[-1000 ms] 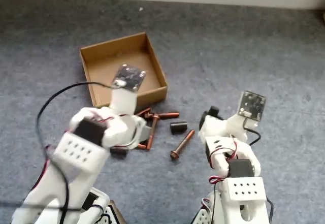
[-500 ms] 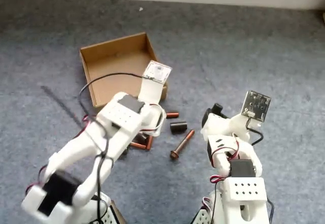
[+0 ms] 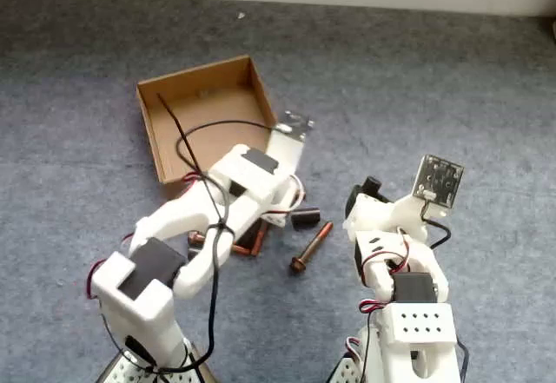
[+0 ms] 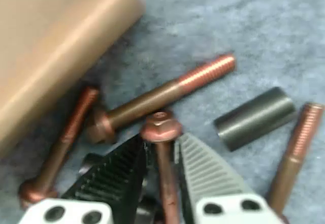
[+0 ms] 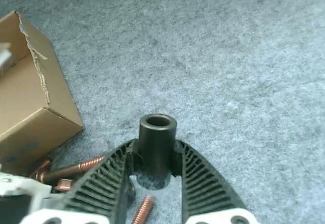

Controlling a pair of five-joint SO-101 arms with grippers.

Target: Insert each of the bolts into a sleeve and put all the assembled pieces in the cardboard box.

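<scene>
My left gripper (image 4: 161, 139) is closing on the shaft of a copper bolt (image 4: 161, 128), just below its flanged head, in the pile beside the cardboard box (image 3: 200, 105). Around it lie a longer bolt (image 4: 162, 94), another bolt (image 4: 61, 148) against the box wall, a third bolt (image 4: 294, 153) and a dark sleeve (image 4: 255, 117). In the high view the left arm (image 3: 252, 179) covers part of this pile. My right gripper (image 5: 155, 148) is shut on a dark sleeve (image 5: 157, 132), held upright with its bore showing, above the carpet to the right of the pile.
One bolt (image 3: 313, 246) lies alone on the grey carpet between the arms, next to a loose sleeve (image 3: 305, 218). More bolts (image 3: 239, 246) lie under the left arm. The box corner (image 5: 56, 117) stands close to the pile.
The left arm has swung right and stretched out from in front of the box to the pile at its near corner. The right arm has barely shifted.
</scene>
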